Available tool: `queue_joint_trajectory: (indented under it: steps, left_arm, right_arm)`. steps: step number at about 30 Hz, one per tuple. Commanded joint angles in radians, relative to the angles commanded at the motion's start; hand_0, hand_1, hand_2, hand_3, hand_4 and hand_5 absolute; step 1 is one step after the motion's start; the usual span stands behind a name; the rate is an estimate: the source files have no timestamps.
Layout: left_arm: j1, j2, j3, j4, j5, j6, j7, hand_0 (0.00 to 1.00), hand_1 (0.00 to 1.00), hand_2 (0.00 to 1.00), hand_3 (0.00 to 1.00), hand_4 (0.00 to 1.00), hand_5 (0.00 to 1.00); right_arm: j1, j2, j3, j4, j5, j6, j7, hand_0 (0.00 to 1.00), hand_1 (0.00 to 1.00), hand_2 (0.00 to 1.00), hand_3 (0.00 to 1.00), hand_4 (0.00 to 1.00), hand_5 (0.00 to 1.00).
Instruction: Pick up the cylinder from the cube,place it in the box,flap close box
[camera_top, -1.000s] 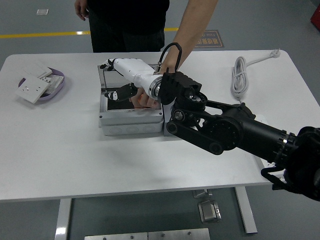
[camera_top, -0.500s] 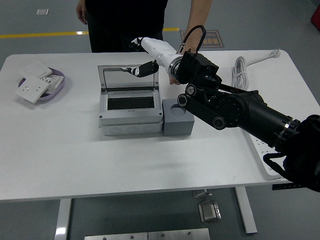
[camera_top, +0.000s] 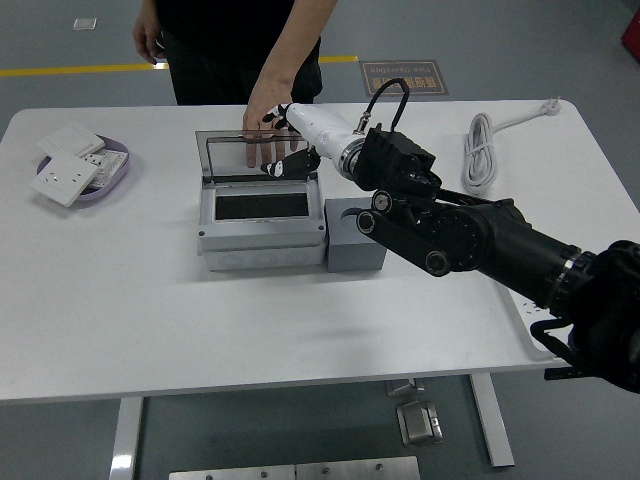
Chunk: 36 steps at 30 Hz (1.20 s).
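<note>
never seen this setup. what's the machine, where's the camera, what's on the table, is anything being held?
There is one picture of this moment, taken from a camera high on the robot, looking forward and down over a white table. The robot is a humanoid. Its black right arm comes in from the right and ends in a white forearm and a five-fingered right hand, which is at the raised clear lid of a grey box. The hand is open and grips nothing. The left arm is out of view.

A grey cube sits against the box's right side. At far left is a purple tray with white switch plates, and at far right a coiled white cable.

A person stands at the far side, with one hand behind the lid.
</note>
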Motion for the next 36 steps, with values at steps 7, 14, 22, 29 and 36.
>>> queue_joint_trajectory:
  steps: [7,14,22,29,36]
  left_arm:
    - [0.002,-0.003,-0.001,0.000,-0.001,0.001,-0.001,0.578,0.596,0.557,0.594,0.601,0.218]
    - [0.005,-0.005,0.000,0.000,-0.003,0.001,-0.003,0.578,0.596,0.557,0.594,0.601,0.217]
    - [0.010,-0.008,0.002,0.000,-0.006,0.002,-0.004,0.578,0.595,0.557,0.593,0.601,0.217]
    - [0.011,-0.010,0.004,0.000,-0.008,0.001,-0.006,0.578,0.596,0.557,0.593,0.601,0.216]
    - [0.012,-0.011,0.005,0.000,-0.008,0.000,-0.006,0.578,0.595,0.558,0.593,0.601,0.216]
  right_arm:
    - [-0.018,0.000,-0.020,0.097,-0.027,-0.002,-0.010,0.865,0.774,0.780,0.825,0.795,0.300]
    - [-0.036,0.000,-0.036,0.161,-0.041,0.001,-0.018,0.862,0.767,0.781,0.825,0.793,0.302]
    - [-0.063,0.000,-0.035,0.205,-0.055,0.004,-0.021,0.844,0.759,0.780,0.823,0.792,0.306]
    - [-0.079,-0.011,-0.026,0.211,-0.059,0.006,-0.020,0.835,0.754,0.779,0.823,0.792,0.306]
    - [-0.101,-0.030,-0.006,0.200,-0.058,0.003,-0.014,0.834,0.752,0.779,0.823,0.790,0.305]
